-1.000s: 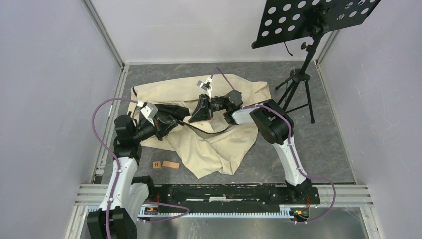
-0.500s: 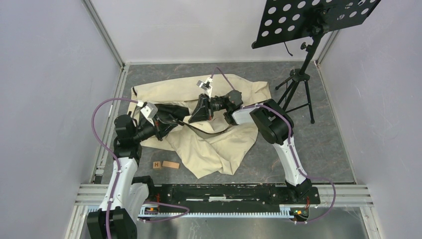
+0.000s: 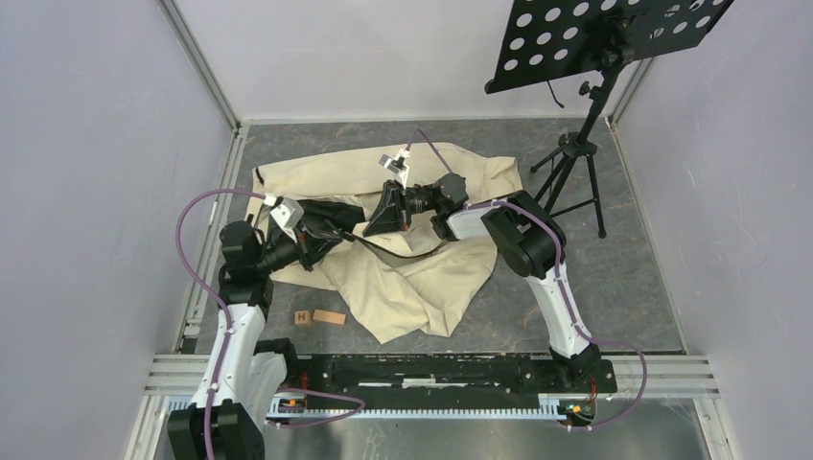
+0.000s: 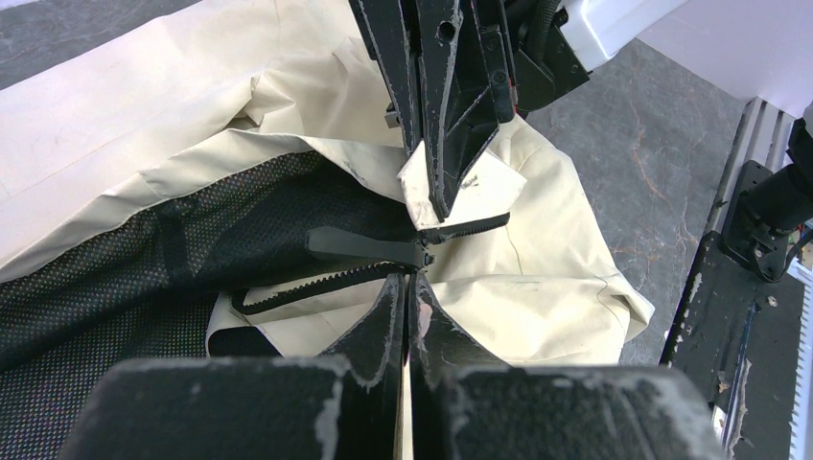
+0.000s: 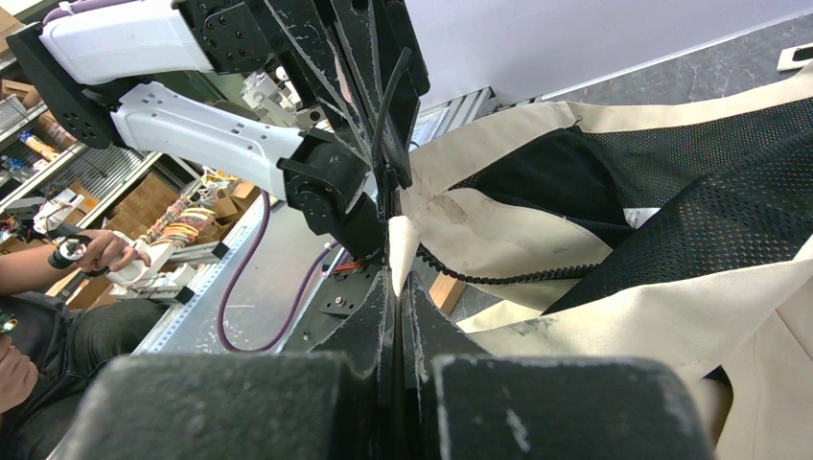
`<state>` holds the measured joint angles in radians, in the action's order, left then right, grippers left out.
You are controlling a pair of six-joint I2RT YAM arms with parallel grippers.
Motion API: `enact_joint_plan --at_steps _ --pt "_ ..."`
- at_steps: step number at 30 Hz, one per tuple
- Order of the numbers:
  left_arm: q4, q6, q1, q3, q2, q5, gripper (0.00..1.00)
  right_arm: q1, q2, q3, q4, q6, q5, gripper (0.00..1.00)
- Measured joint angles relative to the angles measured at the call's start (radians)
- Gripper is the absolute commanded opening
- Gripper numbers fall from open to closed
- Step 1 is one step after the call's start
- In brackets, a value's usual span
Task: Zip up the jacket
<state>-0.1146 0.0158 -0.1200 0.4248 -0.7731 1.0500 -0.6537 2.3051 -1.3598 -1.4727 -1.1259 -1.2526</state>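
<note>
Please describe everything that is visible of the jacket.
The jacket is cream fabric with a black mesh lining and a dark toothed zipper, not zipped. It lies crumpled and open on the grey table. The left gripper and the right gripper face each other, both shut on its front edges near the zipper's end.

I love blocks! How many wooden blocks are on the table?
2. A cube marked H and a longer block lie side by side, close to the jacket's near left edge. Others may be hidden under the jacket.
</note>
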Motion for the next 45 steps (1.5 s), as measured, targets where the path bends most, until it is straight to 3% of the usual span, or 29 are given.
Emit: enact_joint_plan --at_steps 45 --pt "0.000 0.000 0.005 0.000 0.006 0.003 0.02 -0.014 0.005 -0.018 0.000 -0.010 0.000 0.00"
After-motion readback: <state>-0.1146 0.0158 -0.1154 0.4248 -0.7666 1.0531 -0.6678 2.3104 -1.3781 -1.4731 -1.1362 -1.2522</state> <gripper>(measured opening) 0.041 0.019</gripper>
